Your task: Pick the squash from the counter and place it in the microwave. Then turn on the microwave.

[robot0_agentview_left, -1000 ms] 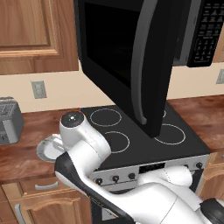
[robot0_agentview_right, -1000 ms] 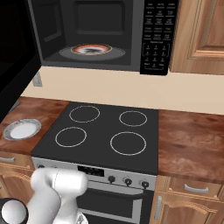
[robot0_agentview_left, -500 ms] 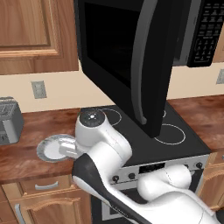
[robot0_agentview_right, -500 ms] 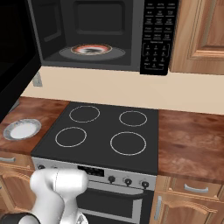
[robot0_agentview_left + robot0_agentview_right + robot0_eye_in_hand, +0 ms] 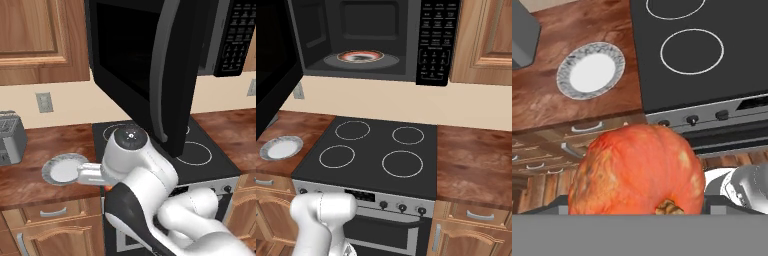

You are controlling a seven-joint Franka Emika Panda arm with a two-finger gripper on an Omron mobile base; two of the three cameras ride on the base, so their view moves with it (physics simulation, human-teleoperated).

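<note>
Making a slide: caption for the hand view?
Squash held close to the camera, the plate and stovetop beyond it.

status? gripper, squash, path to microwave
Gripper shut on squash, off the counter. Microwave door wide open, a plate on the turntable. Open door hangs over the arm; watch it.

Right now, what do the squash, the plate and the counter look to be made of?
Squash: matte orange-red rind, mottled paler, with a woody stem stub; organic by the look.
Plate: probably glazed ceramic, smooth white centre, speckled grey rim.
Counter: reddish-brown wood grain with a slight sheen; solid wood or laminate, I can't tell.
</note>
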